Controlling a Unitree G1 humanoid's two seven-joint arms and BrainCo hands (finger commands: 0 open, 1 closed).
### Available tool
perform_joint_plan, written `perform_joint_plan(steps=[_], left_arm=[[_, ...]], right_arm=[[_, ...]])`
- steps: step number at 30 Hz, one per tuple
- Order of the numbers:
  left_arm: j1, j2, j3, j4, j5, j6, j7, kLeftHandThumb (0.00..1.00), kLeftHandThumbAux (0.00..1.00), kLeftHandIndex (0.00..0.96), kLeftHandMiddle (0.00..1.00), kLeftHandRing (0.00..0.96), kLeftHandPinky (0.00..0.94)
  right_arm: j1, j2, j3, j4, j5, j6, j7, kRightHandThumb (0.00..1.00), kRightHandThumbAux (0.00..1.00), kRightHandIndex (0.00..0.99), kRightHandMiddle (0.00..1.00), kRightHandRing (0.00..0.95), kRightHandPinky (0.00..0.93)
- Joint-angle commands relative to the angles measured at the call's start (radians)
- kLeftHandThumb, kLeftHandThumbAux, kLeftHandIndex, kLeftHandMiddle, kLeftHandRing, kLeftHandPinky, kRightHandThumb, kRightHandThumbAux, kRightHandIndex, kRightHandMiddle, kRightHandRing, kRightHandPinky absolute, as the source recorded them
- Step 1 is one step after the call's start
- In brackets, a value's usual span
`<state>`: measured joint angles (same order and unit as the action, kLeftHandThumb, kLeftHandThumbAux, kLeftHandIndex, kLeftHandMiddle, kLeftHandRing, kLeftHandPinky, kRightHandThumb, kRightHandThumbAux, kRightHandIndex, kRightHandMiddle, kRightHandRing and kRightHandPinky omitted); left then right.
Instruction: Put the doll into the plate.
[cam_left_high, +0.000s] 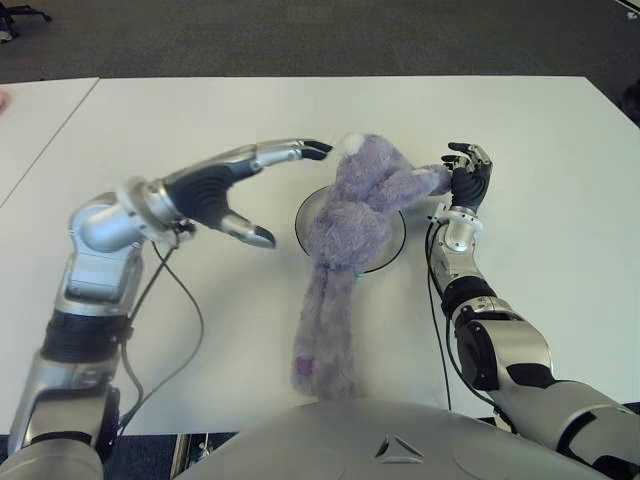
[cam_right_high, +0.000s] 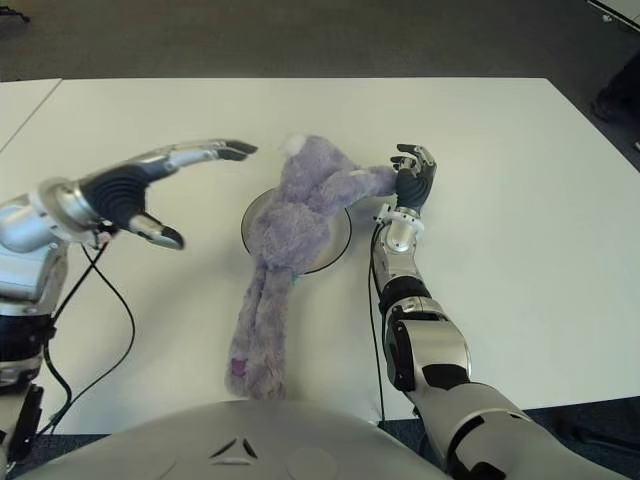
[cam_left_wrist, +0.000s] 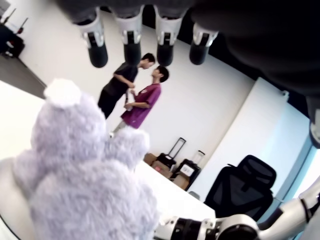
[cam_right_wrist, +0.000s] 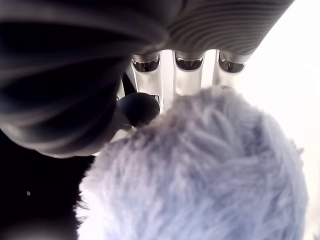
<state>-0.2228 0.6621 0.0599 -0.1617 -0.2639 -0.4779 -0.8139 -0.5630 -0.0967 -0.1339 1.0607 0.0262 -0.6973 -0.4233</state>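
Note:
A purple plush doll (cam_left_high: 355, 215) lies with its upper body over a round grey plate (cam_left_high: 394, 243) at the table's middle. Its long lower part trails off the plate toward me. My right hand (cam_left_high: 462, 172) is just right of the plate, shut on one of the doll's limbs; in the right wrist view the fingers (cam_right_wrist: 175, 62) curl around the plush (cam_right_wrist: 210, 170). My left hand (cam_left_high: 292, 193) hovers left of the doll, open and apart from it. In the left wrist view its fingertips (cam_left_wrist: 131, 52) hang over the doll's head (cam_left_wrist: 85, 170).
The white table (cam_left_high: 540, 130) stretches wide on all sides, with a second table (cam_left_high: 30, 120) butted against its left. A black cable (cam_left_high: 185, 300) hangs from my left arm. Two people (cam_left_wrist: 137, 95), an office chair (cam_left_wrist: 245, 190) and luggage stand far off.

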Motion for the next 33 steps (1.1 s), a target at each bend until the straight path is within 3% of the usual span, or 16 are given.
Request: perform_joint_plan(steps=[1,4,5,7,10,15,21,26,33], left_arm=[[0.208,-0.107,0.215,0.113,-0.138,-0.264,0.033,0.053,0.387,0.114,0.235,0.228,0.214],[0.282,-0.190,0.266,0.041,-0.063,-0.244,0.173,0.047,0.394,0.158,0.282,0.263,0.250],[0.295,-0.272,0.274,-0.056,0.024,-0.156,0.303,0.045,0.395,0.171,0.294,0.273,0.260],[0.237,-0.369,0.266,-0.115,0.094,-0.032,0.485,0.050,0.434,0.224,0.314,0.286,0.278],[0.089,-0.279,0.282,-0.050,-0.063,0.116,0.508,0.053,0.475,0.243,0.289,0.258,0.253],[-0.087,-0.125,0.337,0.083,-0.198,0.233,0.441,0.060,0.491,0.229,0.255,0.233,0.234],[-0.042,-0.148,0.311,0.078,-0.249,0.237,0.350,0.084,0.503,0.200,0.210,0.189,0.187],[-0.012,-0.219,0.305,0.175,-0.339,0.175,0.227,0.117,0.498,0.192,0.188,0.152,0.148],[-0.078,-0.235,0.302,0.264,-0.326,0.108,0.222,0.148,0.470,0.188,0.154,0.092,0.039]], right_arm=[[0.367,0.131,0.039,0.210,-0.054,0.002,0.015,0.947,0.678,0.432,0.375,0.462,0.407],[0.367,0.131,0.040,0.211,-0.055,0.001,0.015,0.947,0.678,0.431,0.375,0.462,0.402],[0.367,0.131,0.041,0.211,-0.056,0.001,0.015,0.947,0.678,0.431,0.376,0.461,0.400],[0.366,0.132,0.042,0.210,-0.056,0.004,0.013,0.946,0.678,0.431,0.376,0.461,0.391],[0.366,0.132,0.044,0.209,-0.058,0.011,0.010,0.946,0.679,0.431,0.375,0.460,0.378],[0.366,0.130,0.048,0.209,-0.062,0.016,0.005,0.945,0.679,0.430,0.374,0.459,0.362],[0.368,0.132,0.052,0.207,-0.065,0.018,-0.001,0.944,0.679,0.429,0.375,0.457,0.333],[0.367,0.132,0.053,0.206,-0.063,0.020,-0.001,0.944,0.679,0.429,0.375,0.457,0.338],[0.364,0.133,0.053,0.207,-0.063,0.021,-0.002,0.944,0.680,0.429,0.376,0.457,0.335]])
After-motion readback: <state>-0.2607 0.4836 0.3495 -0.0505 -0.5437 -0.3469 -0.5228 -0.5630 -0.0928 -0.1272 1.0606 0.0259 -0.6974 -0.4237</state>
